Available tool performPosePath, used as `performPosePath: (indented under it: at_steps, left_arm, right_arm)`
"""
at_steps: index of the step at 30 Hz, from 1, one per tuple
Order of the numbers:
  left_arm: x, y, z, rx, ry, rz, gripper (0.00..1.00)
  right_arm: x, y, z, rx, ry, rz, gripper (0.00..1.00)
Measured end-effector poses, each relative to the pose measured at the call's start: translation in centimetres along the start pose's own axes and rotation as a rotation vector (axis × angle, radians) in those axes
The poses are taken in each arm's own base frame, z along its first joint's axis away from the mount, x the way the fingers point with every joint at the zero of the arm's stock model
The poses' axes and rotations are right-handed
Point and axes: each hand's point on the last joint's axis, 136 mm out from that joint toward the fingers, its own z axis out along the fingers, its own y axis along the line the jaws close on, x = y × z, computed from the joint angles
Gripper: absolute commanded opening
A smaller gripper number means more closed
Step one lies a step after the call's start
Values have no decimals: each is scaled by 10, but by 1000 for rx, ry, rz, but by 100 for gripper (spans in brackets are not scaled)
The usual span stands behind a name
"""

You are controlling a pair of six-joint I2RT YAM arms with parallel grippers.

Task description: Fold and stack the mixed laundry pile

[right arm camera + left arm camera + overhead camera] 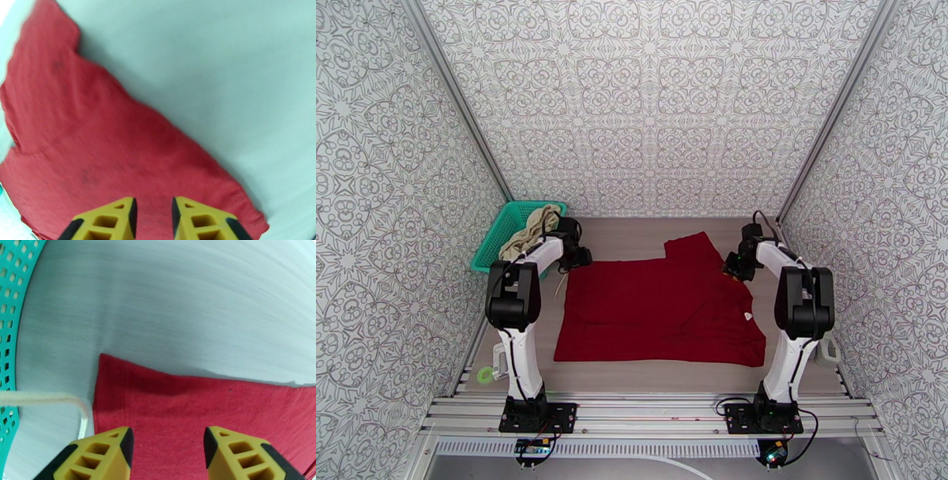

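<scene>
The dark red shirt (660,308) lies spread flat on the table, one sleeve pointing to the far side. My left gripper (581,256) hovers at the shirt's far left corner (130,390); in its wrist view the gripper (168,437) is open, with the yellow fingers (106,453) well apart over the red cloth. My right gripper (731,264) is over the shirt's far right edge (118,138). In the right wrist view the gripper (154,203) is open by a narrow gap, red cloth showing between the fingers. The cream-beige garment (528,229) lies in the basket, and its white cord (43,398) trails onto the table.
A teal mesh basket (499,237) stands at the far left, right beside my left arm; its wall (8,338) runs down the left of the left wrist view. Patterned walls close in the table on three sides. Bare table (632,241) lies beyond the shirt.
</scene>
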Motion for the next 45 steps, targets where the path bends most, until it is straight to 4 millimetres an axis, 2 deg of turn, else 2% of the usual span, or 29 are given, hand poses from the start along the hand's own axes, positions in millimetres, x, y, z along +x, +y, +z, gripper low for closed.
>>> performPosePath:
  at_steps: [5, 14, 20, 24, 28, 31, 36, 40, 43, 45]
  left_arm:
    - [-1, -1, -3, 0, 4, 2, 54]
    - [-12, -8, -14, 13, -21, 18, 55]
    - [-22, -16, -21, 34, -44, 42, 55]
    - [-29, -24, -17, 53, -45, 59, 53]
    - [-33, -28, -3, 46, -24, 74, 52]
    - [-32, -24, 11, 23, 9, 72, 52]
    - [-19, -16, 31, -15, 78, 65, 53]
    - [-24, -17, 33, -24, 77, 48, 53]
    - [-29, -17, 33, -26, 68, 37, 54]
    - [-32, -17, 33, -32, 62, 28, 54]
  right_arm:
    - [8, -15, 7, 72, 24, 39, 17]
    - [-6, -71, 4, 205, -3, 152, 17]
    - [-12, -89, 0, 238, -19, 183, 19]
    - [-13, -92, -1, 234, -18, 190, 24]
    - [-13, -85, -3, 196, -13, 172, 31]
    - [-19, -71, -16, 121, -35, 134, 34]
    - [-51, -27, -51, -66, -154, 11, 37]
    - [-80, 4, -67, -155, -236, -104, 43]
    - [-97, 23, -62, -172, -260, -175, 47]
    - [-107, 35, -51, -175, -260, -220, 49]
